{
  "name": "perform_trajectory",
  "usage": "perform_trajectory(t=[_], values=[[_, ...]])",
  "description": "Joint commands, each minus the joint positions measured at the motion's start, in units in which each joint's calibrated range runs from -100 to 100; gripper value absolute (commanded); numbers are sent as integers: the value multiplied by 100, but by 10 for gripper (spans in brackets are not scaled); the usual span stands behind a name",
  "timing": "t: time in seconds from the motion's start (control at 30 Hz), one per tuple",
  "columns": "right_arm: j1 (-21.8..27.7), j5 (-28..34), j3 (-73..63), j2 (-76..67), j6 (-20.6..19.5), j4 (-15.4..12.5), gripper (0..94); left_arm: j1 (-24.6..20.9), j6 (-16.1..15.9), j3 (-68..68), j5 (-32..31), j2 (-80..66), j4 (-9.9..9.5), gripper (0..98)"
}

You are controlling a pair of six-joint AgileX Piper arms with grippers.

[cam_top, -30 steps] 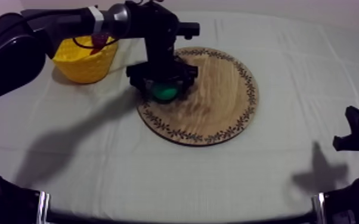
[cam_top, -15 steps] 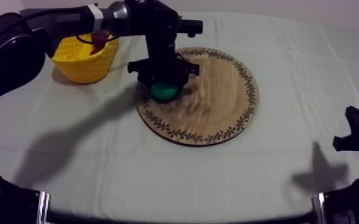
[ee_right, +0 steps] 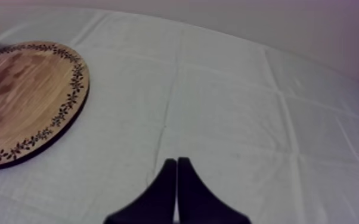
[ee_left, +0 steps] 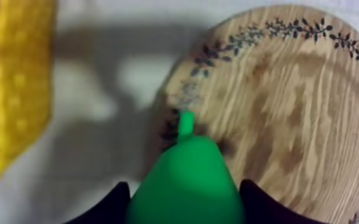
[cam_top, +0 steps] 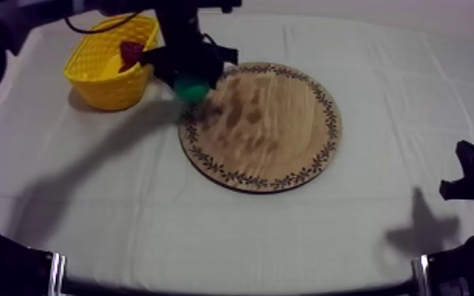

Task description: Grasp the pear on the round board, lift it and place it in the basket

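Note:
My left gripper (cam_top: 190,79) is shut on the green pear (cam_top: 190,89) and holds it in the air over the board's upper left rim, next to the yellow basket (cam_top: 98,79). From the left wrist the pear (ee_left: 186,182) sits between the black fingers (ee_left: 107,205), stem pointing away, above the wooden board (ee_left: 295,119) edge, with the basket (ee_left: 9,89) beside it. The round wooden board (cam_top: 264,126) lies bare at the table's middle. My right gripper (ee_right: 176,173) rests shut as a narrow wedge low at the right side (cam_top: 472,177).
A small red fruit (cam_top: 131,53) lies inside the basket. Grey-white cloth (cam_top: 209,228) covers the table all around the board.
My left gripper has lifted the pear off the board and carried it up and left toward the basket. The right arm has not moved.

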Motion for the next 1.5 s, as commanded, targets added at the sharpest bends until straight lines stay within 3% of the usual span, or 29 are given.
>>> perform_trajectory(t=[0.0,0.23,0.4,0.67,0.87,1.47], values=[[0,2,5,-5,-2,2,5,-81,-87,320,196,-584,-13,571],[0,2,5,-5,0,2,5,-399,-372,1511,682,-1779,-129,596],[0,2,5,-5,0,2,5,-773,-571,1706,651,-2180,-353,622],[0,2,5,-5,-1,2,5,-1329,-701,1507,-816,-2032,-801,619],[0,2,5,-5,-1,2,5,-1547,-721,1409,-1559,-1612,-953,610],[0,2,5,-5,0,2,5,-1897,-751,1676,-3059,-715,-948,624]])
